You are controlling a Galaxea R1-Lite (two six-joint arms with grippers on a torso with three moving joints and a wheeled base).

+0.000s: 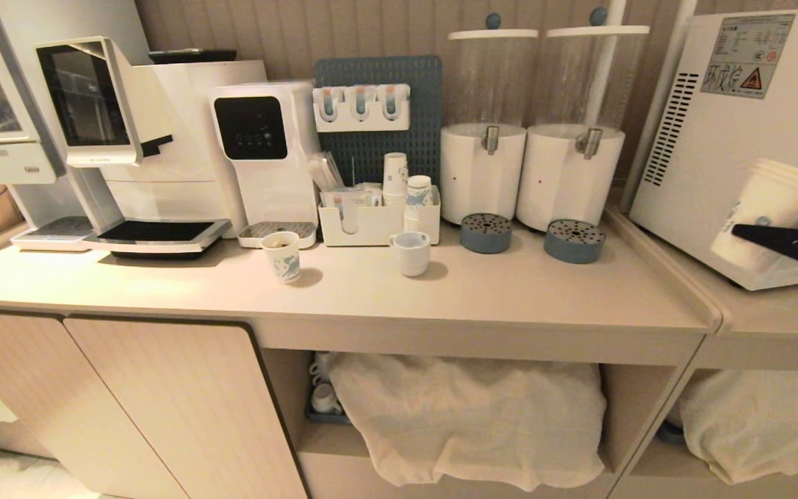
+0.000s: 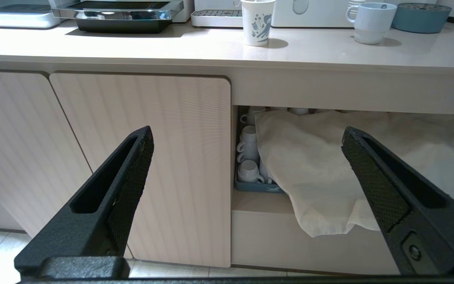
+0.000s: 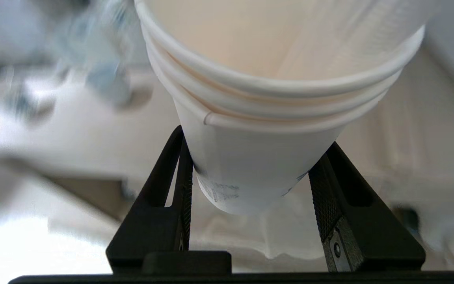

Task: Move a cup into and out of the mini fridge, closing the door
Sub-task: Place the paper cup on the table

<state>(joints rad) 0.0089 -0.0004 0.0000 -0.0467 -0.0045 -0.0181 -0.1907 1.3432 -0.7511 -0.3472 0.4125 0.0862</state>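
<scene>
The cup [image 3: 258, 165] is pinched low on its body between the two fingers of the right hand [image 3: 250, 197], its rolled rims stacked above the grip and its long axis tilted in the head view, mouth leaning up and toward the right edge. There it hangs in the air just in front of the vented side wall of the mini fridge [image 1: 711, 138], above the right-hand stretch of the desk [image 1: 510, 291] — not resting on anything. The fridge stands on the robot's right, and only its side with the warning sticker shows; the door is out of sight, so whether it is open cannot be told. The coming move, as I judge it, turns on setting the cup down on the desk to the left, beside the right dispenser's drip tray. The left hand [image 2: 246, 185] is spread wide and empty, low before the cabinet fronts — well away from the fridge, so the right arm is plainly the nearer.
</scene>
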